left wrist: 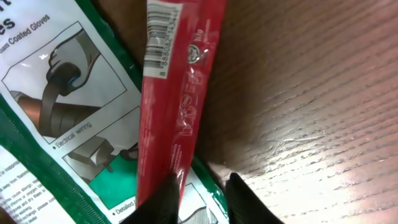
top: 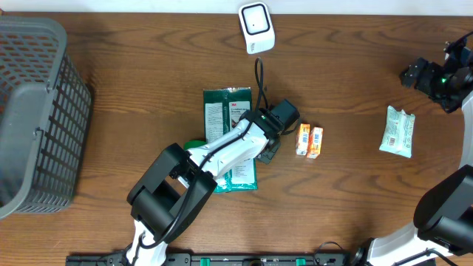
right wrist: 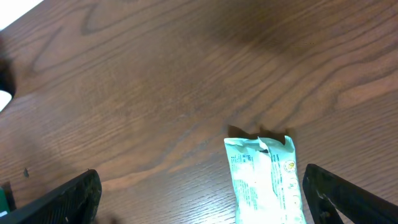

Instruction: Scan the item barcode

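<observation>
A long red packet [left wrist: 177,93] with a white barcode label [left wrist: 163,37] at its top lies across the green-and-white glove pack [left wrist: 56,124] in the left wrist view. My left gripper [left wrist: 202,202] sits at the packet's lower end. Its jaws stand a little apart, with the packet's edge against the left finger [left wrist: 163,200] and only the glove pack showing in the gap. From overhead, the left gripper [top: 272,133] hovers over the glove pack [top: 225,111], below the white scanner [top: 256,28]. My right gripper [right wrist: 202,199] is wide open above a pale green packet [right wrist: 264,180].
A grey mesh basket [top: 37,111] stands at the left edge. Two small orange boxes [top: 309,140] lie right of the left gripper. The pale green packet [top: 397,131] lies at the far right, below the right gripper [top: 436,77].
</observation>
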`<state>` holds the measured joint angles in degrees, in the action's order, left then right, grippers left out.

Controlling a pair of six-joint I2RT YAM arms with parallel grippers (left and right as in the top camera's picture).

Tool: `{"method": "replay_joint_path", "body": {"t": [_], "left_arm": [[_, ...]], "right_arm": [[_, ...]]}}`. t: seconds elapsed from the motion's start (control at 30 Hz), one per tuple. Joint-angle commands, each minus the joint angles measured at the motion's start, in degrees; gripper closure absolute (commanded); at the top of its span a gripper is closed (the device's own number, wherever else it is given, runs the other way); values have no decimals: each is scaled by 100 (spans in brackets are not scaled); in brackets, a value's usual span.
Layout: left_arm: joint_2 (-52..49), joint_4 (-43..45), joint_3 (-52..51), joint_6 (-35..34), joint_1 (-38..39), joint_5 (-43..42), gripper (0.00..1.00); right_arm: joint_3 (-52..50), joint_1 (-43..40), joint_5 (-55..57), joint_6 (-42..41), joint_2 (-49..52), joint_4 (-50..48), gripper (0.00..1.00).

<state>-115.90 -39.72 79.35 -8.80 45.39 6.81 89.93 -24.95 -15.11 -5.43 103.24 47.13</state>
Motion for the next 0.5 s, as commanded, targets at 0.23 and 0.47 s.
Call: {"method": "replay_joint_path", "body": {"t": [0.23,0.47], "left_arm": [[369,-22,57,-4,-31,192,71],[345,44,-55,-4,-31,299,70]], "right_arm": [[-4,-24,28,59,15,7,1],[-4,-24,28,59,15,7,1]]}}
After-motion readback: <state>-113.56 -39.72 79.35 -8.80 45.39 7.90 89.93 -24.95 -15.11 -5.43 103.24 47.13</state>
